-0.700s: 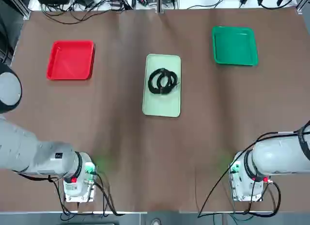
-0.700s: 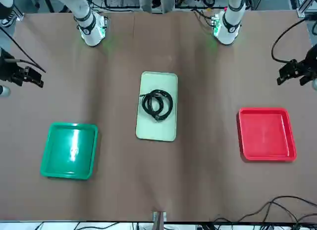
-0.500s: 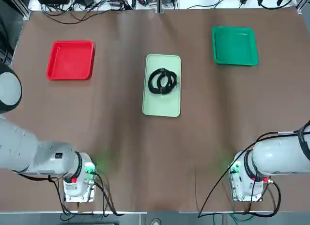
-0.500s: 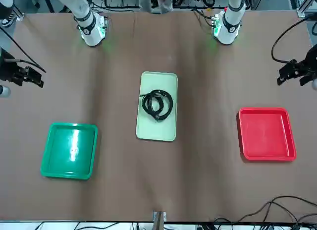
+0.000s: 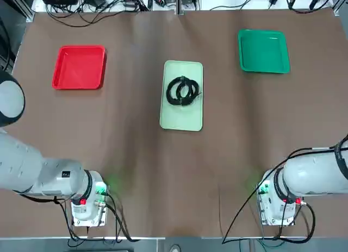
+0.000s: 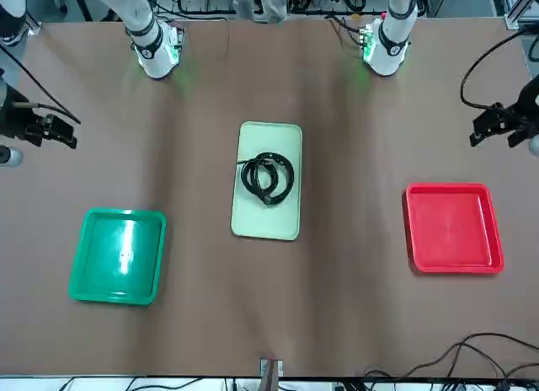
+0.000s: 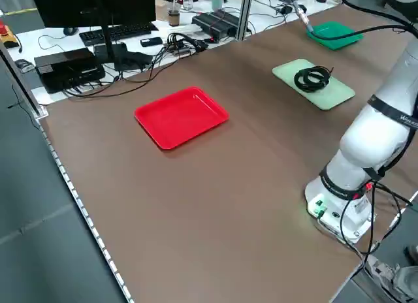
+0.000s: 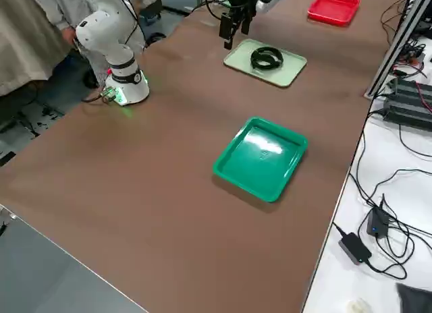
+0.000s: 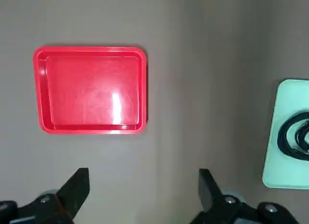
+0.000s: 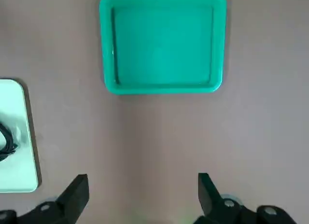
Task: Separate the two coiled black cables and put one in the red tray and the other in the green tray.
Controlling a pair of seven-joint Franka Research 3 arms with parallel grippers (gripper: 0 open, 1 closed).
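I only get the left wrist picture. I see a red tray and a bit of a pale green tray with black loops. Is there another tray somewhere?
Observer: Yes, a green tray sits on the robot's right side, with nothing in it.
Operator: Where's the other pincer?
Observer: The right pincer hangs open above bare table near that green tray.
Operator: How many black loops are there?
Observer: Two coiled black cables, overlapping on the pale green tray.

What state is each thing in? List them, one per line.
Cables: coiled, overlapping, on the mint tray.
Mint tray: holds both cables.
Red tray: empty.
Green tray: empty.
Left gripper: open, empty, raised above the table near the red tray.
Right gripper: open, empty, raised near the green tray.
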